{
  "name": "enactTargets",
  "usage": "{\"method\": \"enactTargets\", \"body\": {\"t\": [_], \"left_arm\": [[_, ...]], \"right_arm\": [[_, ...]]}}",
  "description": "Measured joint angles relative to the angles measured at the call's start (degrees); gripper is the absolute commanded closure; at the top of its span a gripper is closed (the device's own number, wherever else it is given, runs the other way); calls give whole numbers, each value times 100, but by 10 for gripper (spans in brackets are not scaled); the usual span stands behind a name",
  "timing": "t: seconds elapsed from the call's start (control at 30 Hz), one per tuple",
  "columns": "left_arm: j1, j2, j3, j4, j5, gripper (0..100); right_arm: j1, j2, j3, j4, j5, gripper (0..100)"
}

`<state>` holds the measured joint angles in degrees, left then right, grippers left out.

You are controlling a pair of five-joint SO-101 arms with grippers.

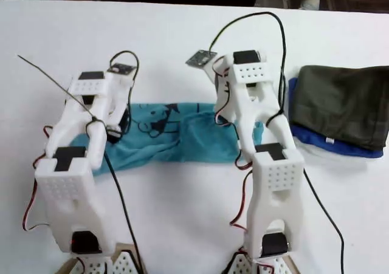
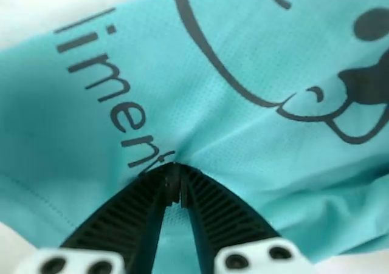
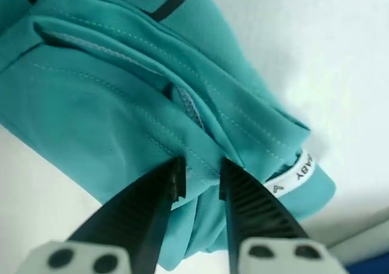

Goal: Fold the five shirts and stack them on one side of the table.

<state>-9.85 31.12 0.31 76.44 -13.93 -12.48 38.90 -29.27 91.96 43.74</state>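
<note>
Two arms stand over the white table (image 1: 182,225). The left gripper (image 2: 174,178) is pinched tight on the one teal shirt (image 1: 176,141). The right gripper (image 3: 199,178), narrow, nips a thick fold at the shirt's other end. Beyond the right gripper's outer side sits one stack, an olive shirt (image 1: 343,98) on a blue shirt (image 1: 316,137); anything lower is hard to make out.

The high camera looks steeply down over the table (image 1: 182,213), with the arm bases at 6 o'clock. Each wrist camera sights along its own fingers, left gripper (image 2: 176,175) and right gripper (image 3: 199,178), very near the teal shirt (image 1: 176,143), which all three views share.
</note>
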Motion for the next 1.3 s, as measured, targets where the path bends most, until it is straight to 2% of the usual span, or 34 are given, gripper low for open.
{"method": "enactTargets", "body": {"t": [0.07, 0.33, 0.7, 0.93, 1.3], "left_arm": [[0, 0, 0, 0, 0, 974], [0, 0, 0, 0, 0, 974], [0, 0, 0, 0, 0, 974], [0, 0, 0, 0, 0, 974], [0, 0, 0, 0, 0, 974]], "right_arm": [[0, 9, 0, -79, 0, 986], [0, 9, 0, -334, 0, 977], [0, 0, -325, -105, 0, 974], [0, 0, -325, 501, -35, 859], [0, 0, -325, 527, -35, 886]]}}
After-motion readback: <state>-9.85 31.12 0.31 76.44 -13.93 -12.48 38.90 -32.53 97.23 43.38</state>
